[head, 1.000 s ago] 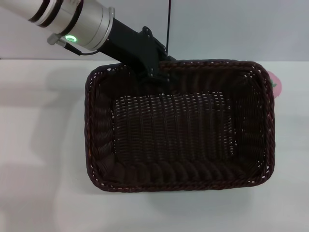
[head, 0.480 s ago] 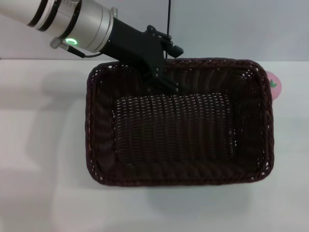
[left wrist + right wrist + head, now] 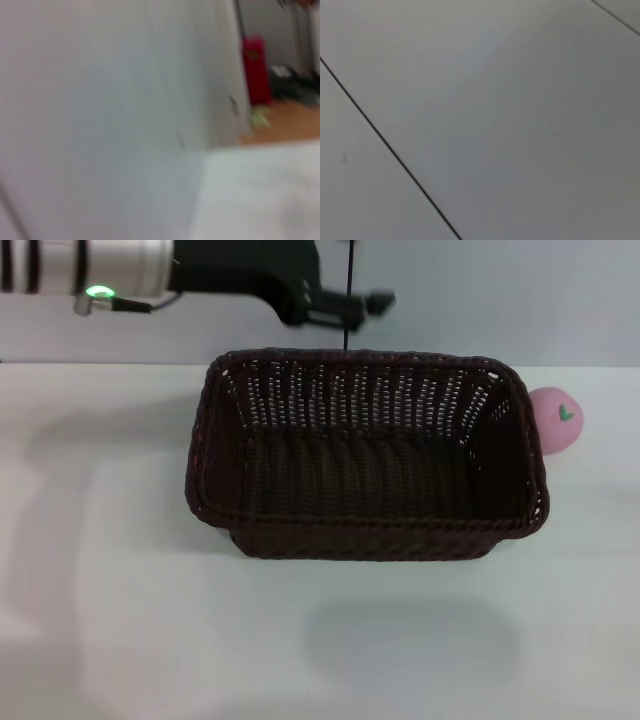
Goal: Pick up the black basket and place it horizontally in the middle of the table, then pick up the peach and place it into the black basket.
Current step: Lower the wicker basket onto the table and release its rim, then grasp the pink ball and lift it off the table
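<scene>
The dark woven rectangular wicker basket (image 3: 365, 455) sits lengthwise mid-tabletop (image 3: 110, 620), mouth up to receive fruit. The small pale-pink round peach (image 3: 555, 419) touches its right end. Above the basket's far rim, the left gripper (image 3: 350, 305) holds nothing; its jaws are wide open.

Silver-and-black left arm (image 3: 150, 270) stretched level across the top of the head view, green light lit on its wrist. Black left gripper (image 3: 345, 305) hanging free, holding nothing.
</scene>
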`<state>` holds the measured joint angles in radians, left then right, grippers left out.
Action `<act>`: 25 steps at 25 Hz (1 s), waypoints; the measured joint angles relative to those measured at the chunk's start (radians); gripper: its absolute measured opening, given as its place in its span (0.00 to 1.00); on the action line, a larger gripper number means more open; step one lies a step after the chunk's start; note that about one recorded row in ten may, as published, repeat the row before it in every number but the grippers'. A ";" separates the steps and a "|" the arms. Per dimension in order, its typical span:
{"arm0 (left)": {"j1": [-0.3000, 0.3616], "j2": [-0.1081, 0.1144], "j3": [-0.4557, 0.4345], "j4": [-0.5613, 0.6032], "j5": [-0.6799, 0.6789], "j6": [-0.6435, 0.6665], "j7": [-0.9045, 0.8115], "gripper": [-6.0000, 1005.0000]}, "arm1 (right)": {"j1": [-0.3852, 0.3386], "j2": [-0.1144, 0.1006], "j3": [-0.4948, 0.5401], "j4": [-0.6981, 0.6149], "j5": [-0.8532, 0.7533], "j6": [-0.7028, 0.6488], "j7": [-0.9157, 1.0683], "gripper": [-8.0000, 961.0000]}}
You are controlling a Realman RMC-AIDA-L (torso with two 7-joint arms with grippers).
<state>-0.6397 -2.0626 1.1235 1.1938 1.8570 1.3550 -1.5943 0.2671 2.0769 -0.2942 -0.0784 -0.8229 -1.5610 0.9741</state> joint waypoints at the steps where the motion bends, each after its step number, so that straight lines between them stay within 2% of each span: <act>1: 0.023 -0.001 -0.007 0.001 -0.050 -0.021 0.019 0.83 | -0.001 0.000 -0.002 0.000 -0.005 -0.002 0.000 0.65; 5: 0.117 -0.003 -0.019 -0.017 -0.258 -0.086 0.099 0.83 | -0.003 -0.004 -0.006 -0.023 -0.067 -0.005 -0.002 0.65; 8: 0.184 -0.005 -0.017 -0.081 -0.461 -0.102 0.211 0.83 | -0.003 -0.007 -0.006 -0.080 -0.201 0.000 -0.001 0.65; 12: 0.239 -0.003 -0.017 -0.285 -0.782 -0.061 0.380 0.83 | 0.007 -0.009 -0.006 -0.169 -0.357 0.007 0.033 0.65; 15: 0.246 0.000 -0.036 -0.444 -0.941 0.024 0.477 0.83 | 0.017 -0.011 -0.007 -0.298 -0.511 0.045 0.150 0.65; 19: 0.246 0.001 -0.073 -0.588 -1.021 0.119 0.551 0.83 | 0.046 -0.012 -0.007 -0.583 -0.808 0.079 0.481 0.65; 22: 0.250 0.001 -0.093 -0.621 -1.027 0.147 0.555 0.83 | 0.085 -0.013 -0.013 -0.800 -1.041 0.058 0.718 0.65; 25: 0.254 0.002 -0.102 -0.628 -1.028 0.158 0.550 0.83 | 0.142 -0.028 -0.052 -0.952 -1.262 0.021 0.914 0.65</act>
<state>-0.3857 -2.0609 1.0212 0.5656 0.8290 1.5131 -1.0439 0.4088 2.0487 -0.3465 -1.0308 -2.0844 -1.5402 1.8880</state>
